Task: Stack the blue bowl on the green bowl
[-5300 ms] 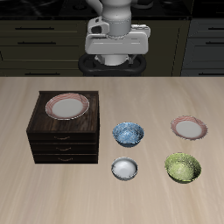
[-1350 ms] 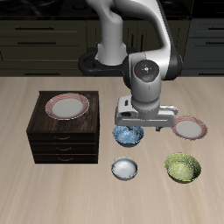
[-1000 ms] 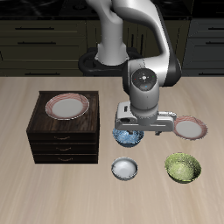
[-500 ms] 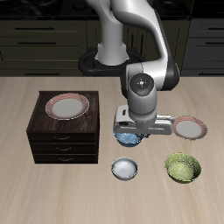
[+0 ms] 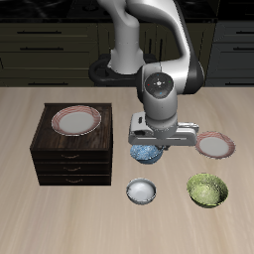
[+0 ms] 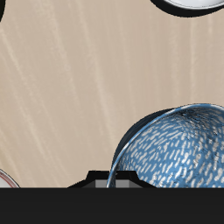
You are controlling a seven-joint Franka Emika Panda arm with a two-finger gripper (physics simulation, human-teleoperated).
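1. One table [image 5: 30, 109], wood; arm w/ gripper [image 5: 159, 149] low over its middle.
2. Green bowl [image 5: 206, 190] near front edge, well apart from gripper.
3. Blue bowl [image 5: 147, 153] beside drawer cabinet [image 5: 71, 159], partly under gripper.
4. Pincer state: cannot tell; wrist view shows rim [image 6: 175, 112] only.
5. Risk: thin rim grip may slip or tilt the bowl on lift; the white bowl [image 5: 142, 190] nearby could be knocked.

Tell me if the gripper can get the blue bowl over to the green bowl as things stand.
Probably yes. The gripper is at the blue bowl, though a firm grasp is unclear. The green bowl sits open-topped nearer the table's front edge, with bare table between them.
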